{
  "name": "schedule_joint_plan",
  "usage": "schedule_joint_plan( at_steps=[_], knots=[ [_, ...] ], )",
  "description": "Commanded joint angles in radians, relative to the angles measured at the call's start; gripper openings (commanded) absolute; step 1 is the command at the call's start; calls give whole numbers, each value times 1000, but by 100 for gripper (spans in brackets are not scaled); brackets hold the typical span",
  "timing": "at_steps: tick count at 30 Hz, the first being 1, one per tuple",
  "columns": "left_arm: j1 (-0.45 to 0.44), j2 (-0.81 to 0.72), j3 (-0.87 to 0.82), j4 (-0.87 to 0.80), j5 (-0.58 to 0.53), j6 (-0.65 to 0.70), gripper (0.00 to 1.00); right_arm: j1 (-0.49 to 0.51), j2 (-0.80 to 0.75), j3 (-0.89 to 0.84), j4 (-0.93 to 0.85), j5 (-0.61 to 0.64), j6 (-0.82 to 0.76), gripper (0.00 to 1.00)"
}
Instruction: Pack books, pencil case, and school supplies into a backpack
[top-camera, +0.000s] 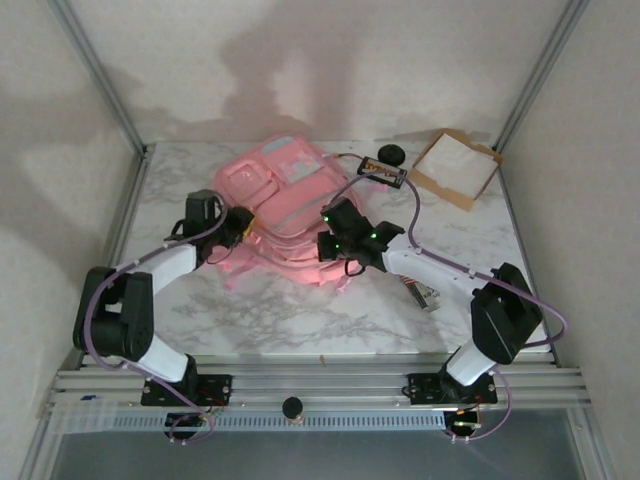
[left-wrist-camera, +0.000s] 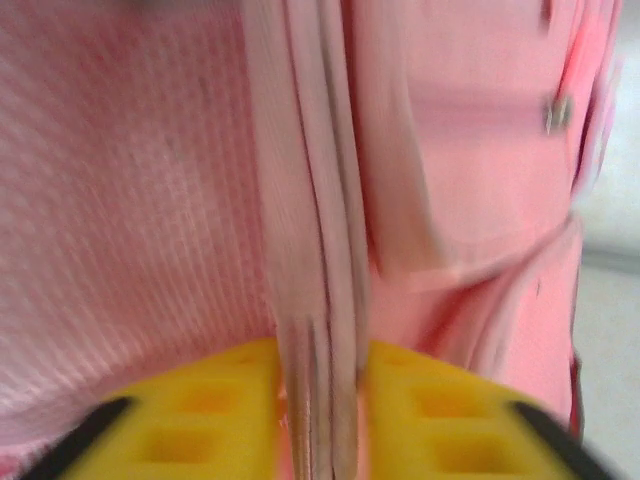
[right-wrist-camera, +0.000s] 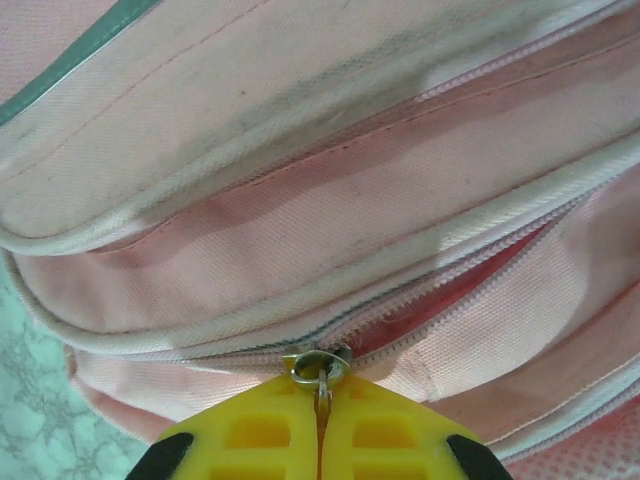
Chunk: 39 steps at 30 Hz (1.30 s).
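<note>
Backpack (top-camera: 288, 198) lies flat mid-table, toward the far side. Right gripper (right-wrist-camera: 320, 432) is pressed together, pinching the zipper pull (right-wrist-camera: 319, 368) on the bag's near right edge. Left gripper (left-wrist-camera: 320, 405) is at the bag's left side, fingers spread astride a pale strap (left-wrist-camera: 315, 200).

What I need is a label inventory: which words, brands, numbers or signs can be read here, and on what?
No text is readable.
Orange marks on the black rectangular item: too small to read.
On the backpack: no lettering seen.
On the cardboard tray: none.
</note>
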<state>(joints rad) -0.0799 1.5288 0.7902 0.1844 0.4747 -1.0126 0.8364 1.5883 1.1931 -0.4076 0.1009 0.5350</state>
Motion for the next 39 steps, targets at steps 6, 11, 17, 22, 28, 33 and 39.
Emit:
schedule_joint_plan(
  at_steps=[6, 11, 17, 22, 28, 33, 39],
  knots=[
    [-22, -381, -325, 78, -154, -283, 75, 120, 87, 40, 136, -96, 116, 0],
    [-193, -506, -417, 137, -266, -500, 73, 165, 150, 102, 171, -112, 128, 0],
    [-321, -447, -364, 154, -317, -556, 62, 167, 120, 71, 140, -64, 126, 0],
    [-402, -403, -381, 179, -360, -647, 53, 165, 122, 80, 143, -66, 110, 0],
    [-442, -359, -356, 194, -425, -696, 31, 168, 132, 78, 177, -100, 108, 0],
    [-478, -303, -322, 208, -413, -713, 26, 167, 141, 95, 172, -88, 93, 0],
    [-502, -314, -340, 192, -474, -748, 9, 167, 150, 108, 149, -69, 81, 0]
  ],
)
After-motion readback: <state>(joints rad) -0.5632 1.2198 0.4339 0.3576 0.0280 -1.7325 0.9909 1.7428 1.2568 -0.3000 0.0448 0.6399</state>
